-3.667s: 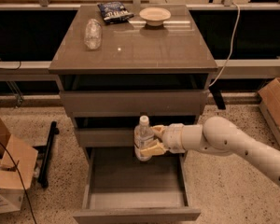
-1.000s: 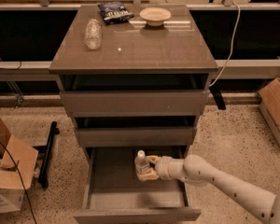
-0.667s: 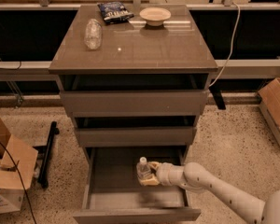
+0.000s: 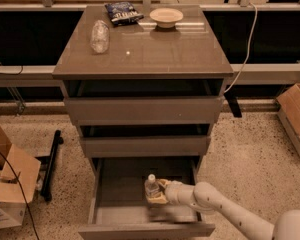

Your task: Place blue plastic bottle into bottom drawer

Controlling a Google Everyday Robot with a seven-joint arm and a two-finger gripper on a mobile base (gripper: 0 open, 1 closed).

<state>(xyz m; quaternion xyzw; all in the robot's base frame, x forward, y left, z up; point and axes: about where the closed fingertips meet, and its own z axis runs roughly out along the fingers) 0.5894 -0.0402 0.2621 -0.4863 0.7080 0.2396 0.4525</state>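
Observation:
The blue plastic bottle [image 4: 151, 186], clear with a white cap, stands upright inside the open bottom drawer [image 4: 106, 215], right of its middle. My gripper [image 4: 157, 193] reaches in from the lower right on a white arm and is shut on the bottle's lower body, with its tan fingers around it. The bottle's base sits low in the drawer, at or just above the floor; I cannot tell which.
On the cabinet top lie a stubby clear bottle [image 4: 99, 35], a dark blue snack bag [image 4: 123, 12] and a pale bowl [image 4: 166, 17]. The two upper drawers are slightly pulled out. Cardboard boxes stand at left [image 4: 7, 184] and right [image 4: 296, 118]. A black bar [image 4: 51, 164] lies on the floor.
My gripper has carried the bottle down from in front of the middle drawer into the bottom drawer. Over the last second it sank a little lower.

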